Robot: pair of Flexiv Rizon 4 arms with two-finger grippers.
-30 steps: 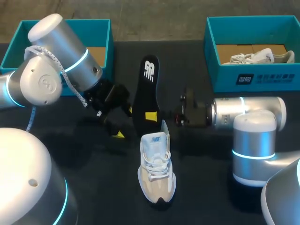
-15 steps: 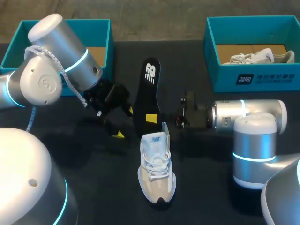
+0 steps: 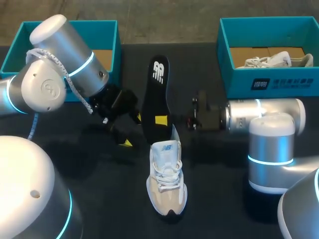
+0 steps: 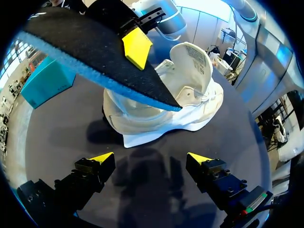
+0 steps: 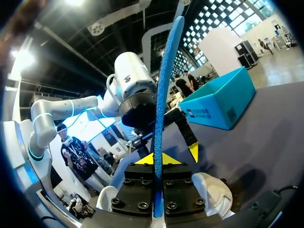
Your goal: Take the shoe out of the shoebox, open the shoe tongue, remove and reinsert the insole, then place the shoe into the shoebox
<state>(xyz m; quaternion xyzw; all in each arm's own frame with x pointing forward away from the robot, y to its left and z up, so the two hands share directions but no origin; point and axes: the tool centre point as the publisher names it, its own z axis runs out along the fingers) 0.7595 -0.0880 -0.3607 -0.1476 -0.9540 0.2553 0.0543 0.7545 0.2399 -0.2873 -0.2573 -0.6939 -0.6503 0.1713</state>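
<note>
Our right end effector (image 3: 160, 122) pinches the insole (image 3: 155, 94), long axis pointing down-frame toward the shoe (image 3: 167, 179); our left end effector (image 4: 151, 159) is spread.

The right gripper (image 3: 160, 120) has shifted the insole (image 3: 154, 89) a little, so its far tip now lies slightly further up the worktop. Its near end has swung toward the opening of the shoe (image 3: 167, 179).

dim overall, dark table (image 4: 156, 166), soft shadow beneath shoe (image 4: 190, 107), light from overhead
</note>
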